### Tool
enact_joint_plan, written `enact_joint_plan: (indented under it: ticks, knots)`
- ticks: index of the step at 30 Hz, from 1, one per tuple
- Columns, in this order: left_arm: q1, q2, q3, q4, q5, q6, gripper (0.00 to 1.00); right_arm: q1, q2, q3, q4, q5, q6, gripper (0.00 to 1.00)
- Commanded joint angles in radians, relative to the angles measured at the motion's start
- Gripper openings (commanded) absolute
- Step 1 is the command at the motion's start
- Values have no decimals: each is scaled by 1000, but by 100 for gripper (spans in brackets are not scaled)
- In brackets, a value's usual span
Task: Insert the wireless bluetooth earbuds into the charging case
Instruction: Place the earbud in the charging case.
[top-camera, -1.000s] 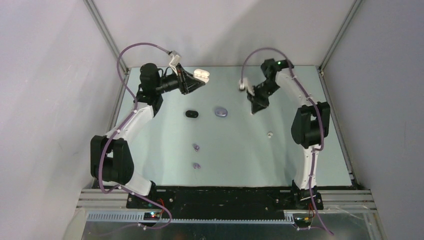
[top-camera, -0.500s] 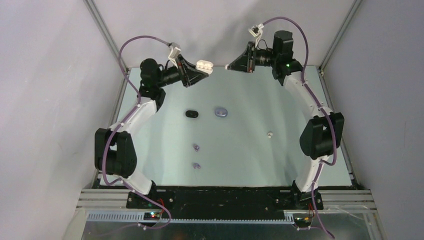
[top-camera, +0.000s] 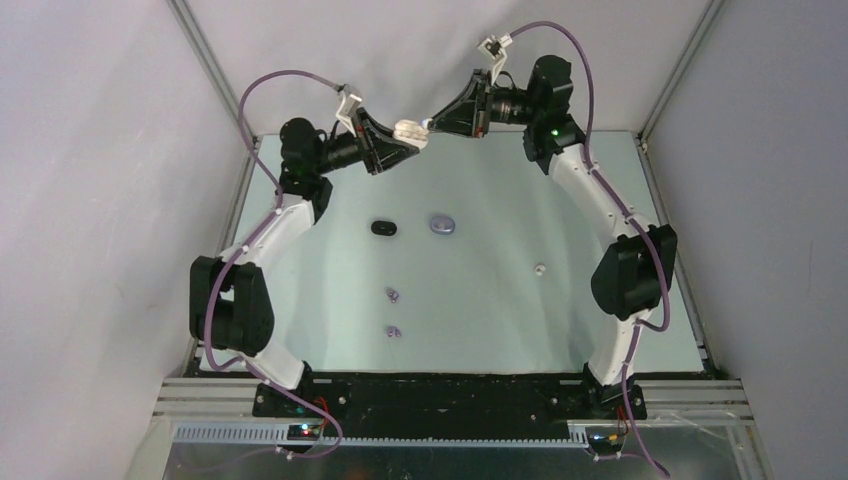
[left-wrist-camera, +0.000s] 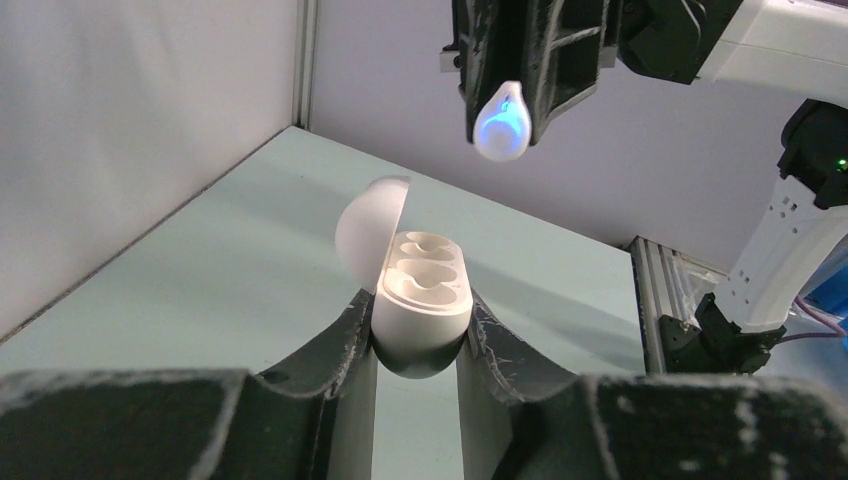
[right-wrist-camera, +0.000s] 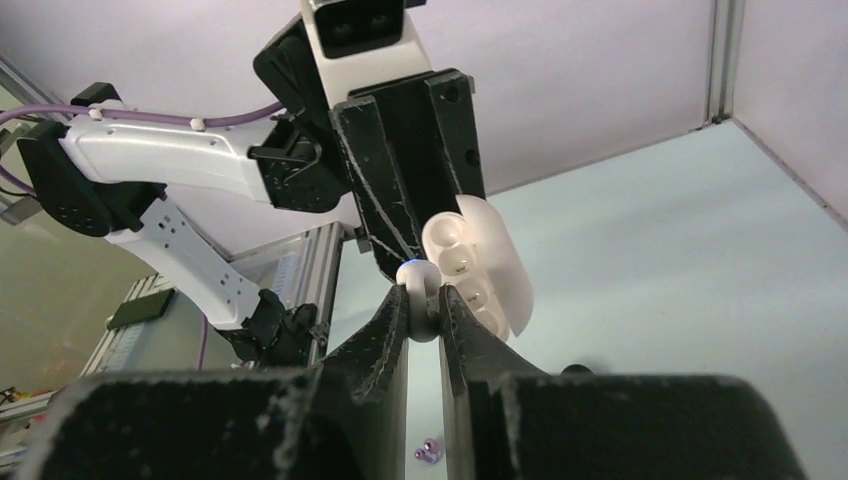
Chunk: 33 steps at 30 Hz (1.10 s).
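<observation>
High at the back of the table, my left gripper (top-camera: 404, 137) (left-wrist-camera: 415, 335) is shut on a white charging case (top-camera: 408, 130) (left-wrist-camera: 420, 300). Its lid (left-wrist-camera: 368, 230) is open and both sockets are empty. My right gripper (top-camera: 432, 124) (right-wrist-camera: 424, 293) is shut on a white earbud (left-wrist-camera: 503, 122) (right-wrist-camera: 419, 276) that glows blue. The bud hangs just in front of the case's (right-wrist-camera: 480, 262) open face, a short gap apart. Another white earbud (top-camera: 540, 268) lies on the table at mid-right. Two lavender earbuds (top-camera: 393, 294) (top-camera: 393, 331) lie near the middle.
A black case (top-camera: 384, 228) and a lavender case (top-camera: 442, 224) lie shut on the table below the raised grippers. Grey walls and metal corner posts (top-camera: 212, 70) close in the back and sides. Both arms arch over the table's side edges.
My right arm swung up from the table's right side to the back and carried the white earbud leftward, close to the case. The left gripper lifted the open case slightly.
</observation>
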<state>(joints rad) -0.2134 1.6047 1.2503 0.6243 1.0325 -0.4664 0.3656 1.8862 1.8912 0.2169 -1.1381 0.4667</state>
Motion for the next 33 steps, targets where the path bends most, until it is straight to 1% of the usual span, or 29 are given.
enact_joint_plan:
  ticks: [1,17,33]
  knots:
    - [-7,-46,2,56,22,-33,0,8,9,35,25,2,-16,7]
    - [-15,-86,-6,76,24,-74,0,61,-39,-30,19,76,-105,7]
    - [-15,-99,-17,78,9,-85,0,38,-86,-80,8,87,-128,5]
